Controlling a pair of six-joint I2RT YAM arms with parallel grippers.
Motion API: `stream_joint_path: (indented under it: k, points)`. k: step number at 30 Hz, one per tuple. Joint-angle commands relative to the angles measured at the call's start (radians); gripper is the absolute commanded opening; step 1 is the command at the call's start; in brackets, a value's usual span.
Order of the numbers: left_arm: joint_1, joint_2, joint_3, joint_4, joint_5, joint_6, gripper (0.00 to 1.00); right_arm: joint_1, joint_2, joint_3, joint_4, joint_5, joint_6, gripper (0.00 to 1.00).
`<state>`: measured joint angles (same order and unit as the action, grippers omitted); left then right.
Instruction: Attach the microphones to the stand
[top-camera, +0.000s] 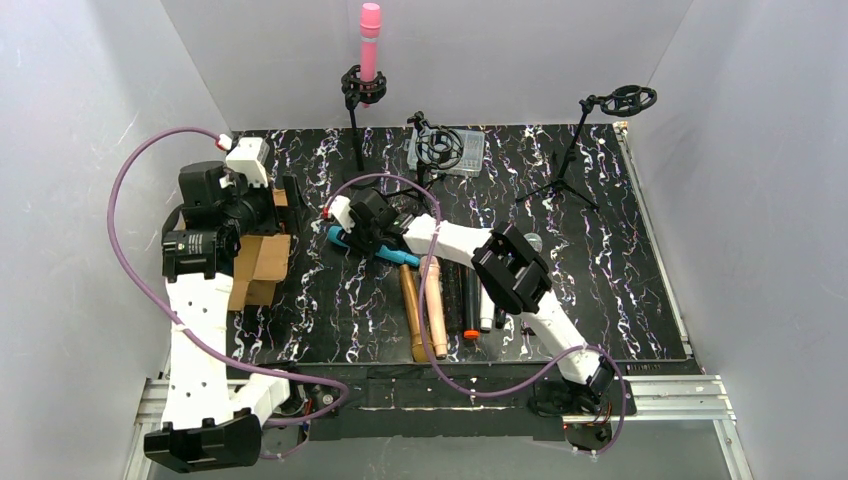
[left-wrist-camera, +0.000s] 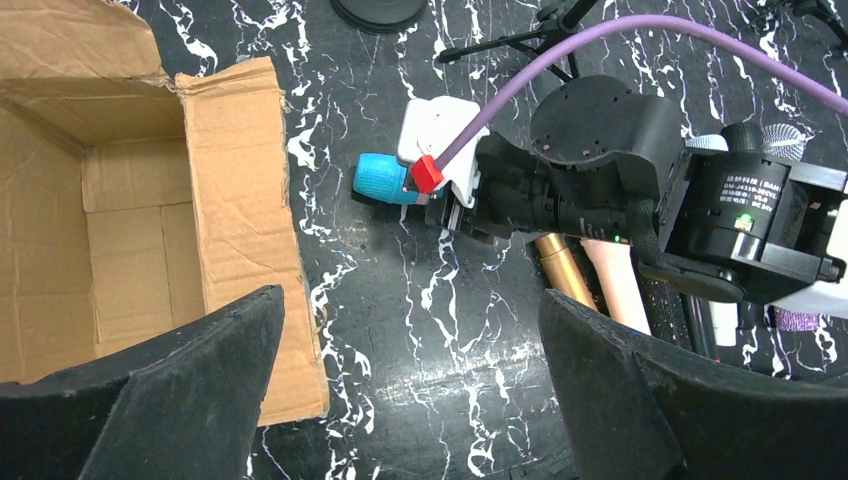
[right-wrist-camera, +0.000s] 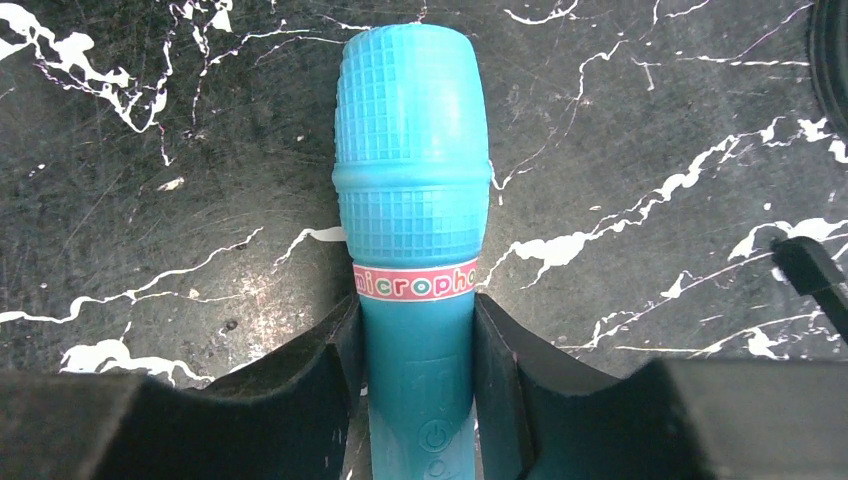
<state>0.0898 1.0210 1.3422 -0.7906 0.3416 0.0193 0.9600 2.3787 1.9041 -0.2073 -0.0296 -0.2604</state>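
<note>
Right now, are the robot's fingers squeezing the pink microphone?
No, the right fingers clasp the blue microphone; the pink microphone stands upright in a stand.

A pink band (right-wrist-camera: 415, 283) circles the teal-blue microphone (right-wrist-camera: 412, 150) just below its grille head. Letters on it read "icropho", and both ends of the word curve out of my sight. Below the band, the handle carries a raised power symbol (right-wrist-camera: 433, 437) and faint embossed marks I cannot read. Right of this microphone's head, the white print on my right arm's black motor label (left-wrist-camera: 750, 195) is too small to read.
</note>
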Motion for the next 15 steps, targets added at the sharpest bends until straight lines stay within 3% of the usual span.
stream_joint_path:
  k: [1,7,13,15]
  points:
    - [0.005,-0.044,-0.039,0.042,-0.017,-0.041,0.98,0.016,-0.060,-0.041,0.080,0.083,-0.076,0.40]
    - [0.004,-0.074,-0.075,0.067,-0.023,-0.044,0.98,0.030,-0.122,-0.079,0.186,0.163,-0.142,0.30]
    - [0.005,-0.093,-0.053,0.074,-0.017,-0.059,0.98,0.043,-0.209,-0.079,0.289,0.216,-0.154,0.05]
    - [0.005,-0.097,-0.033,0.074,-0.019,-0.066,0.98,0.052,-0.250,-0.070,0.305,0.221,-0.134,0.01]
